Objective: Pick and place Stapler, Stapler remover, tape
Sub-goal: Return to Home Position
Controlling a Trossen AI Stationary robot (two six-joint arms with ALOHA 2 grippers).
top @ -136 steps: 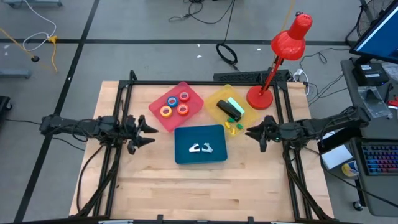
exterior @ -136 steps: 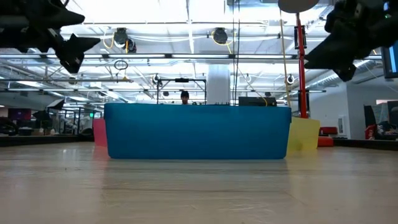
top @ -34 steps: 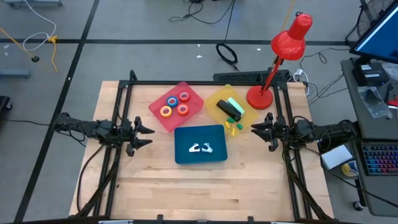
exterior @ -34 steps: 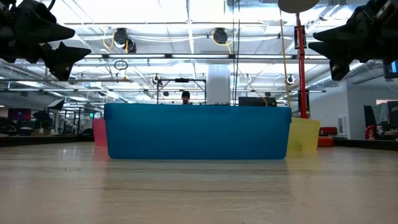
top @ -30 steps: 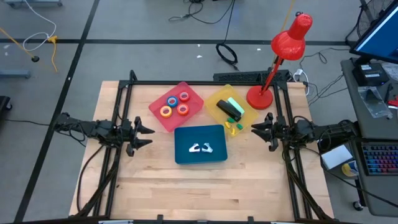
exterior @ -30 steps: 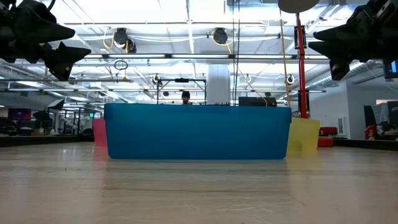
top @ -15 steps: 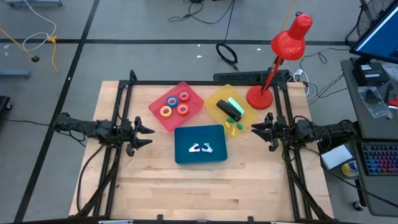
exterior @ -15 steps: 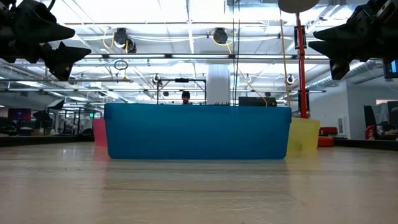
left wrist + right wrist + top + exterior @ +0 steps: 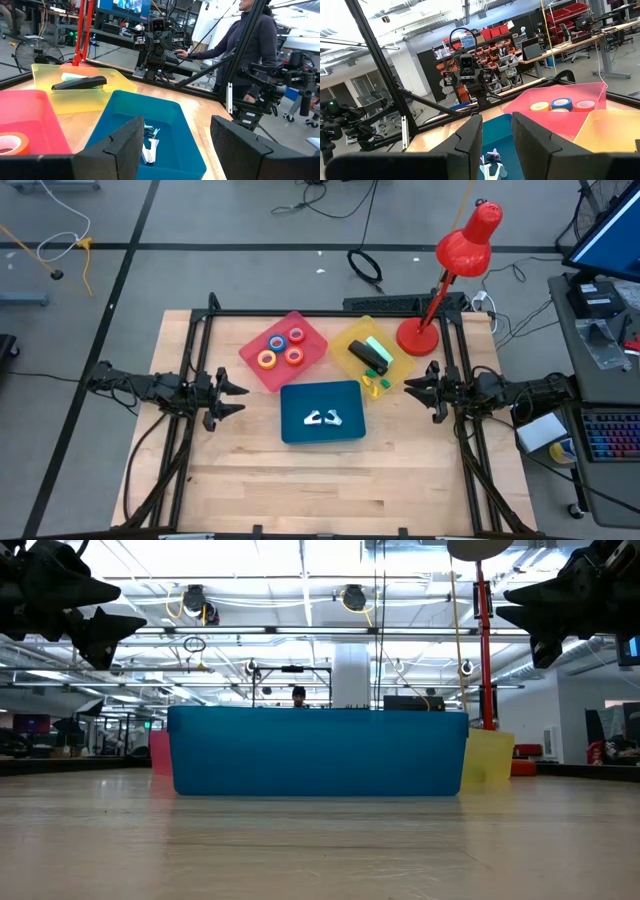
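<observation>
A: Pulled outward since 4.5 s ago: left gripper [image 9: 238,398] and right gripper [image 9: 410,390], now at the table's [image 9: 260,480] sides.
B: Jaws?
A: Apart on both. 2 removers [image 9: 324,419] lie in the blue bin [image 9: 298,402]; behind, 4 tape rolls [image 9: 294,356] in the pink bin [image 9: 274,380], stapler [image 9: 372,358] in the yellow bin [image 9: 402,367].

Seen from above, a wooden table [image 9: 300,480] carries three bins set close together. A pink bin [image 9: 314,340] holds four tape rolls [image 9: 294,356], a yellow bin [image 9: 345,338] holds a black stapler [image 9: 371,360], and a blue bin [image 9: 300,402] holds pale stapler removers [image 9: 325,418]. The left gripper [image 9: 243,398] and right gripper [image 9: 410,392] flank the bins, fingers parted. A red lamp [image 9: 415,337] stands just beside the yellow bin.
</observation>
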